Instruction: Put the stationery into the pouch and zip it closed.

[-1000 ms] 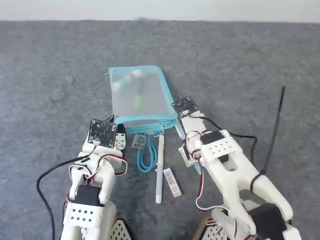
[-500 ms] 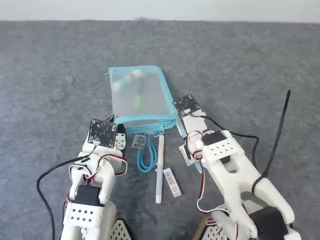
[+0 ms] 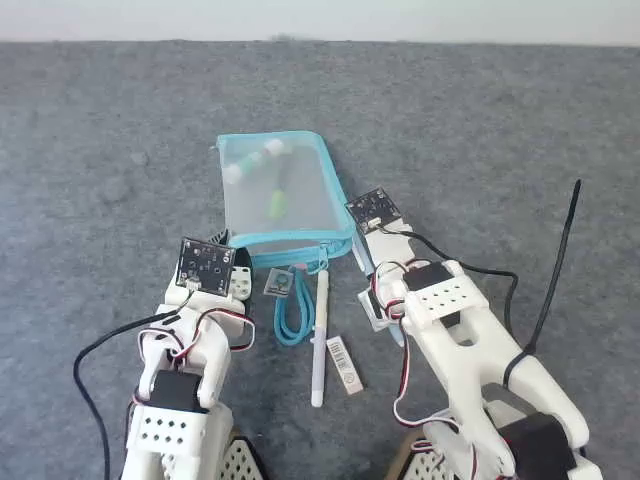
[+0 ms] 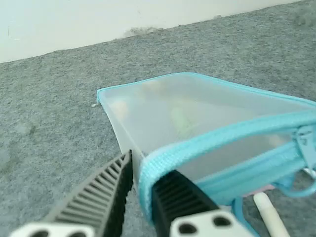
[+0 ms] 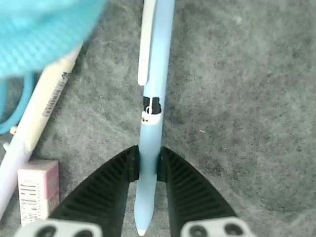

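Observation:
The translucent pouch (image 3: 285,190) with teal trim lies flat mid-table, and a green item (image 3: 277,206) and white ones show through it. My left gripper (image 4: 140,170) is shut on the pouch's teal zipper edge (image 4: 163,158) at its near left corner (image 3: 243,262). My right gripper (image 5: 147,160) is shut on a light blue pen (image 5: 152,89), beside the pouch's near right corner (image 5: 44,34). A white pen (image 3: 320,335) and a small eraser (image 3: 343,363) lie on the mat between the arms. The pouch's zipper pull (image 3: 322,262) sits near its right end.
A teal wrist loop (image 3: 292,315) with a small tag (image 3: 278,283) trails from the pouch toward the arms. A black cable (image 3: 555,270) rises at the right arm's side. Grey mat (image 3: 480,130) stretches open beyond and beside the pouch.
The right arm has shifted slightly to the right and its black cable has swung that way. The items inside the pouch show more clearly. The left arm has stayed put.

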